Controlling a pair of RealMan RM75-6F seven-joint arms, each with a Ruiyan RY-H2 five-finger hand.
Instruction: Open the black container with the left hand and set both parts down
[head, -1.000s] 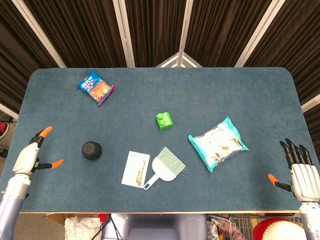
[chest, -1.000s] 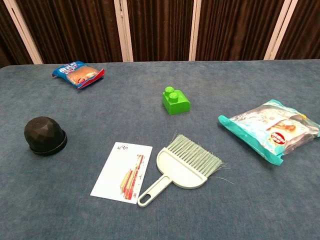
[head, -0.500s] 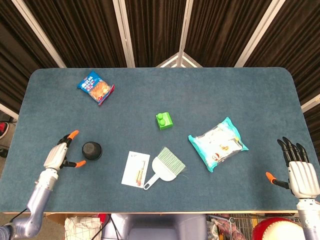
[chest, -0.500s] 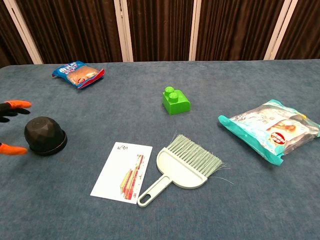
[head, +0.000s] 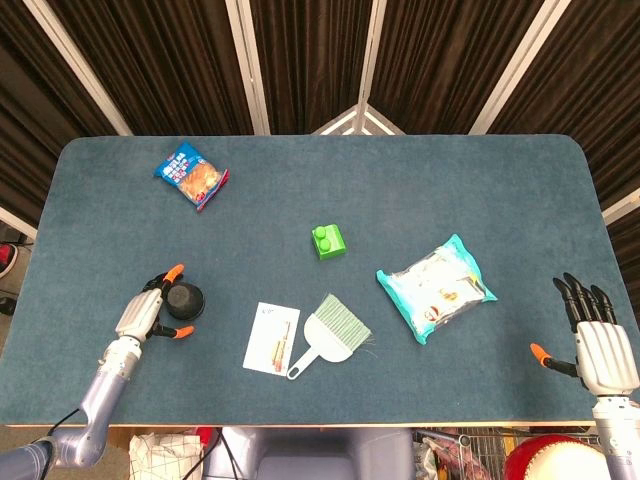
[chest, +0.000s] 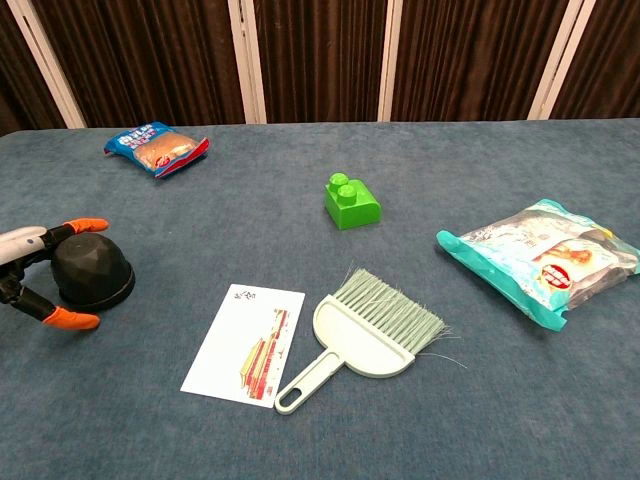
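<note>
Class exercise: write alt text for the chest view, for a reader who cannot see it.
The left hand reaches around a black container on a blue table, fingers spread either side. Nearby lie a card, dustpan brush, green block and two snack bags.

Table (head: 420, 180): matt blue-grey cloth, felt-like nap. Black container (chest: 92, 270): matt faceted plastic. Green block (chest: 351, 201): smooth plastic, slight sheen. Brush (chest: 366, 331): pale smooth plastic, fine bristles. Card (chest: 246, 342): printed paper. 2 snack bags (chest: 540, 254) (head: 192, 174): glossy crinkled film. Left hand (head: 145, 315): silvery shell, orange tips.
</note>
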